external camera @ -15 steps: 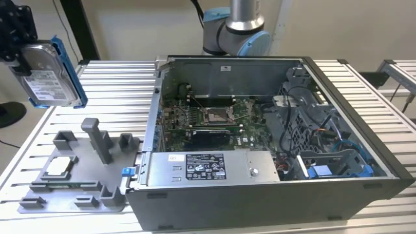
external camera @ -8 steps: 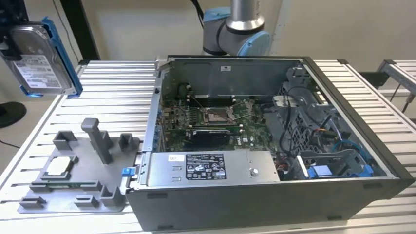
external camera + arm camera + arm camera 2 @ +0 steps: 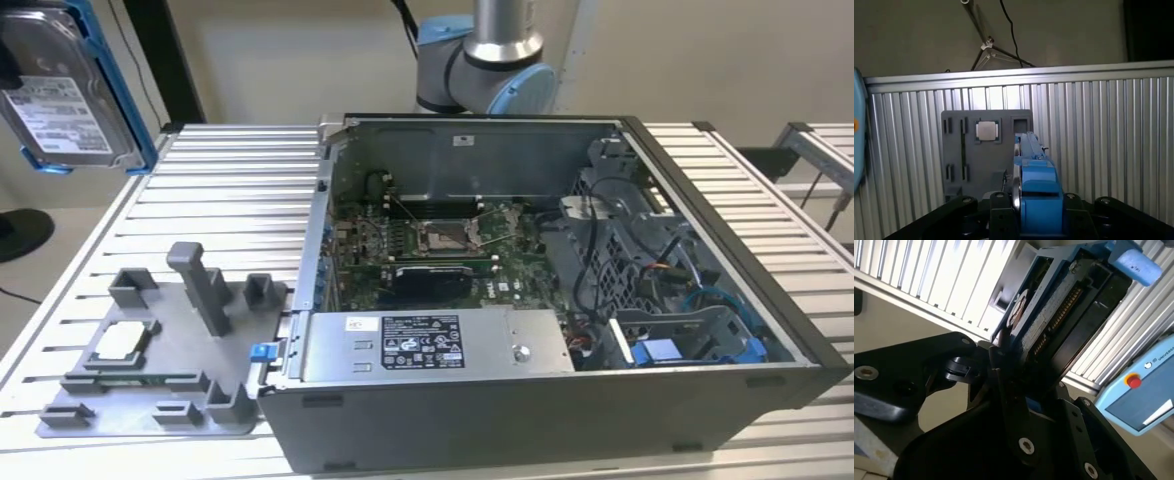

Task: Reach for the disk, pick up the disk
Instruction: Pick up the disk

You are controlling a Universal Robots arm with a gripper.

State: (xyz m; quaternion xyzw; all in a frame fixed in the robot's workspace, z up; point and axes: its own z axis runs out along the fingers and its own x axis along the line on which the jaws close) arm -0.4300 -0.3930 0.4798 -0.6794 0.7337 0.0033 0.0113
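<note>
Surface: ribbed metal table carrying an open computer case and a grey fixture.
Disk: silver-grey, white label, blue bracket; in the air at the exterior view's upper left.
Gripper: 2 black fingers clamped on the disk.

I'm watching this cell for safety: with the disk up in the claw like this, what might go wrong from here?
1. The claw grips the disk at one end, the rest jutting out; it might pivot or slip.
2. It hangs high over the ribbed table and the grey fixture; a drop could damage the disk or strike the fixture.
</note>
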